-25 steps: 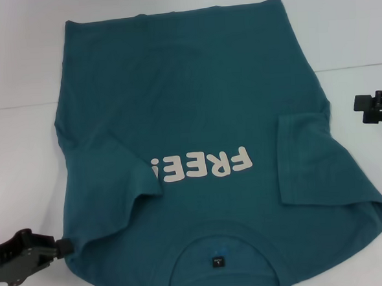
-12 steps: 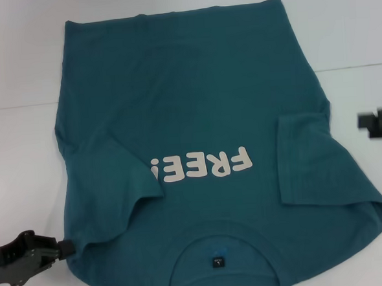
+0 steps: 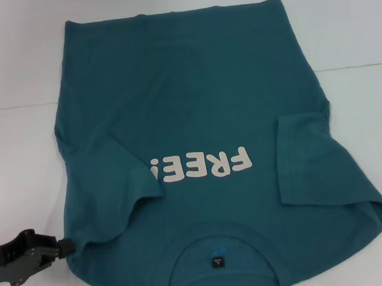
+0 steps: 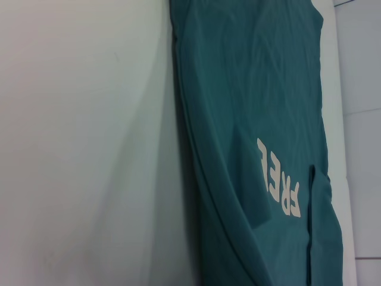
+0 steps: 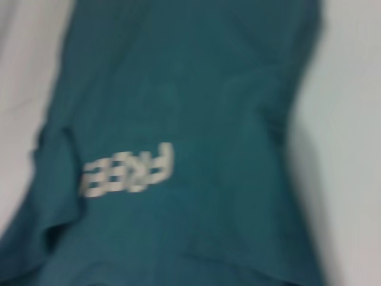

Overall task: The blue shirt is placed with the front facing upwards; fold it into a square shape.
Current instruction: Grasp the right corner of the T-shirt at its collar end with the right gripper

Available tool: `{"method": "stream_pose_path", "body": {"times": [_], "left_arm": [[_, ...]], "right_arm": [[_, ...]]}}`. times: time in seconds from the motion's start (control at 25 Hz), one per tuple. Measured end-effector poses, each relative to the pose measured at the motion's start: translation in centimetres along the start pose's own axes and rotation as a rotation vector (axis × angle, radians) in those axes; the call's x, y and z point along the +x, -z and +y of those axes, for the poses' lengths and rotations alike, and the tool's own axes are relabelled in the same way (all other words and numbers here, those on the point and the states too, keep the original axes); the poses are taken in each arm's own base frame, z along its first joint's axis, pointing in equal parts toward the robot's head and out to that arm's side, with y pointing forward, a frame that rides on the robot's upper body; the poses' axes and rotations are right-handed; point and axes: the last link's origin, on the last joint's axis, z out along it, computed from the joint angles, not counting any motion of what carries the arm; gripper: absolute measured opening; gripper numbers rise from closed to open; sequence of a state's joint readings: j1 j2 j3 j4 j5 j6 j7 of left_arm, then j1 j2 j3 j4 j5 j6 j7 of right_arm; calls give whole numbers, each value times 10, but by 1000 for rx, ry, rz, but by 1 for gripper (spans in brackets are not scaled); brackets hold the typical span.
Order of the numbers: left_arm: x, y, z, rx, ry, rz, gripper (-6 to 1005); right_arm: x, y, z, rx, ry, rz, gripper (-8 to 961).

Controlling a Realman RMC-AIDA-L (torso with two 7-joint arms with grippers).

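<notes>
- since a second ago your right gripper has slid out of the head view off the right edge; your left gripper [image 3: 66,244] has stayed at the near-left corner of the shirt, and the cloth has not shifted.
- the blue shirt [image 3: 196,117] lies flat on the white table [image 3: 17,63], front up, filling most of the head view, with the table bare on both sides.
- its long axis runs away from you: the neckline [image 3: 216,242] and dark label [image 3: 217,260] are at the near edge, the hem at the far edge, so the "free!" lettering [image 3: 202,166] reads upside down to you.
- progress, as i judge it: both sleeves are already turned in over the chest, the left sleeve [image 3: 119,180] lying slanted and rumpled, the right sleeve [image 3: 302,162] lying straighter. the body is not yet folded, so the side and lengthwise folds that make the square are still ahead of you.
- your left gripper's tip touches the shirt's edge by the left shoulder; its fingers are shut, but whether they are pinching the cloth, i cannot tell.
- the right wrist view looks down over the shirt, so that arm hangs above or beside it.
</notes>
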State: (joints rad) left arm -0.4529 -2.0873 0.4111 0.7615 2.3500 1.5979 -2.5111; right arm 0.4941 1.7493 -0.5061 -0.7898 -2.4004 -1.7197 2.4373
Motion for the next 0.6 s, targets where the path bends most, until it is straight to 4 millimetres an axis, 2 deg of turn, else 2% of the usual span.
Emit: {"method": "stream_pose_path", "body": {"times": [0.16,0.6], "left_arm": [[0,0,0,0,-2,1,15],[1,0,1,-3,-9,7,15]], "right_arm": [[2,-5,-7,36,20,-5,648],[-2,-45,-1,97,182,10,640]]}}
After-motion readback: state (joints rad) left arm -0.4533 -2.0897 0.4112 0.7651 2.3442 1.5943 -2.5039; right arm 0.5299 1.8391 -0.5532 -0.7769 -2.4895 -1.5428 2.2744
